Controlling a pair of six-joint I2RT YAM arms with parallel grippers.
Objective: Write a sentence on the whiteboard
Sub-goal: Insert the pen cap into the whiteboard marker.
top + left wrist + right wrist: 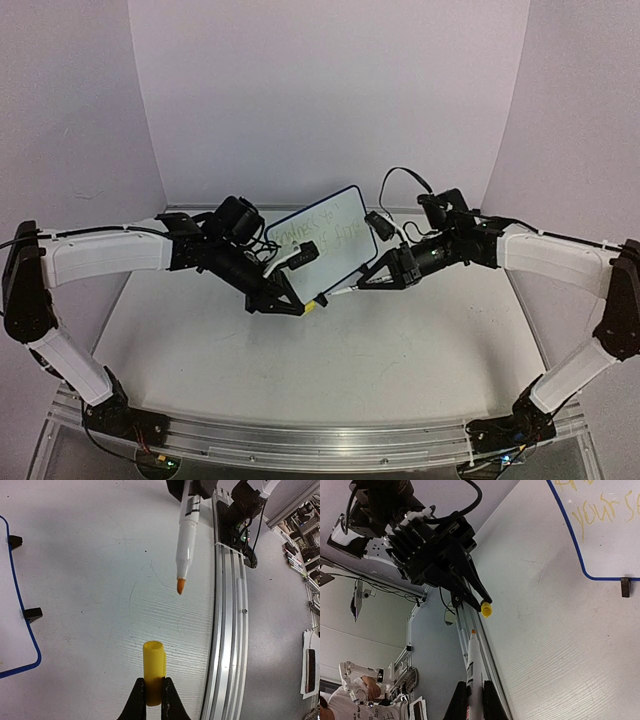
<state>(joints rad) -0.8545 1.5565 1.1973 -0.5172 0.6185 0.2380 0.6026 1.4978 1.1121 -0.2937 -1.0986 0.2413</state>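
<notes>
My left hand [154, 692] is pressed together on a short yellow cap [154, 671], pinching its closed end so the open mouth faces away from my fingers. My right hand [474, 702] is pinching the barrel of a white marker [474, 662], whose orange tip [181, 586] juts out towards the cap.

The two hands meet low over the table [400, 350], just in front of the whiteboard [345, 215]. The cap is on the left and the marker on the right. The marker's long axis runs from right to left and slants down a little. Its tip is near the cap's mouth but apart from it, and seen from my left wrist it sits slightly off the cap's centre line. As I judge it, closing the pen turns on lining up those two axes and then sliding them together. Either hand could close the gap.

The cap is smooth, glossy plastic, a plain tube with a rounded lip. The marker is a smooth white cylinder that narrows to a cone, with a felt-like point. The table is matte white with a fine grain.

The whiteboard stands tilted at the far middle. It is flat and glossy, with rounded corners, a thin blue rim and small black clip feet [32, 613]. The sentence [600, 512] lies across it in two faint yellow-green lines of thin strokes, and it looks finished to me.
</notes>
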